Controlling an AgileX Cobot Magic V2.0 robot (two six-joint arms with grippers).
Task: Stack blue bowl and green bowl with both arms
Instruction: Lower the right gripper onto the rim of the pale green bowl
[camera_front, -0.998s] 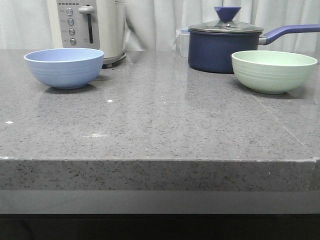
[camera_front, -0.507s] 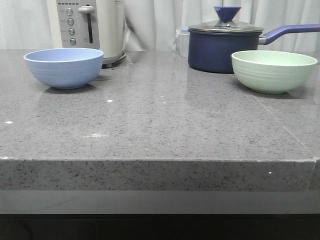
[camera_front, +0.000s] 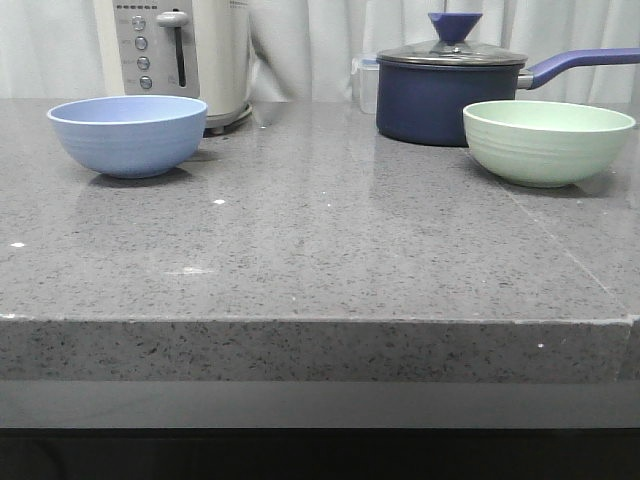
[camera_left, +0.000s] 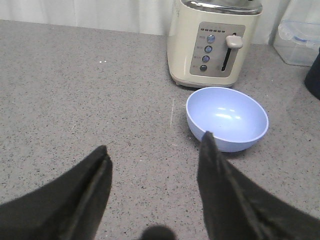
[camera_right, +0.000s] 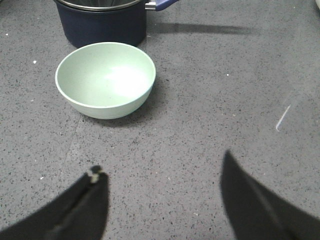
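The blue bowl (camera_front: 128, 135) sits upright and empty at the left of the grey counter, in front of a toaster. It also shows in the left wrist view (camera_left: 227, 118). The green bowl (camera_front: 548, 141) sits upright and empty at the right, in front of a navy saucepan, and shows in the right wrist view (camera_right: 105, 79). Neither arm shows in the front view. My left gripper (camera_left: 155, 145) is open and empty, short of the blue bowl, one fingertip overlapping its rim in the picture. My right gripper (camera_right: 161, 162) is open and empty, short of the green bowl.
A cream toaster (camera_front: 180, 55) stands behind the blue bowl. A dark navy lidded saucepan (camera_front: 450, 88) with a long handle stands behind the green bowl, a clear plastic box (camera_left: 299, 42) beside it. The counter's front edge (camera_front: 320, 325) runs across the front view.
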